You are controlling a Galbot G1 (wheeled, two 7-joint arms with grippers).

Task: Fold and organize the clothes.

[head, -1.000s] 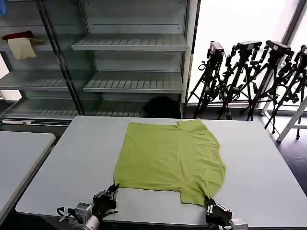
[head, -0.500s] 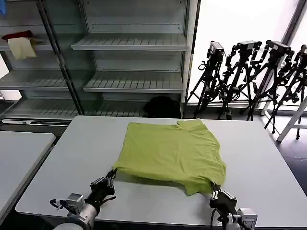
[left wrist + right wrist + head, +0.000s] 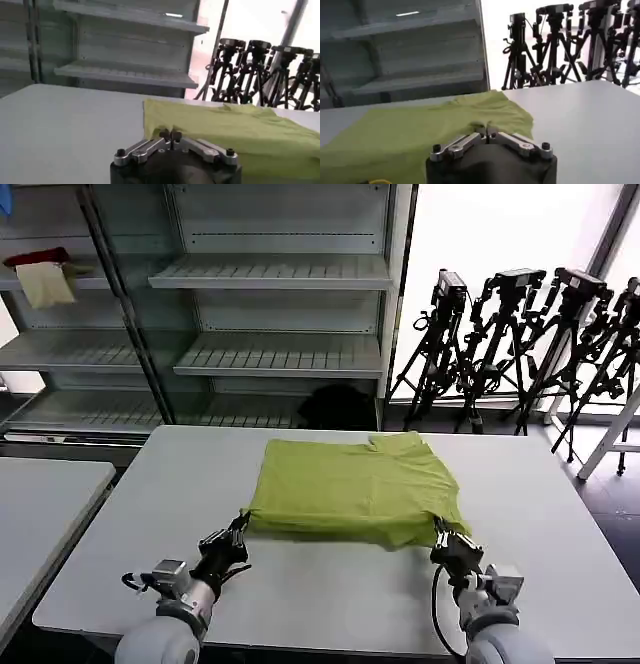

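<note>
T-shirt: plain lime yellow-green, no pattern visible. Counter: pale grey, uniform. Left gripper: black body, silver-grey links with dark screws. Right gripper: same black and silver. Shelving: pale grey-green. Red cloth above cream cloth on a shelf. Tripods: black.

The left gripper pinches the near corner of the lime T-shirt, fingertips pressed together on the fabric. The shirt lies on the grey table; shelves and tripods stand beyond.
</note>
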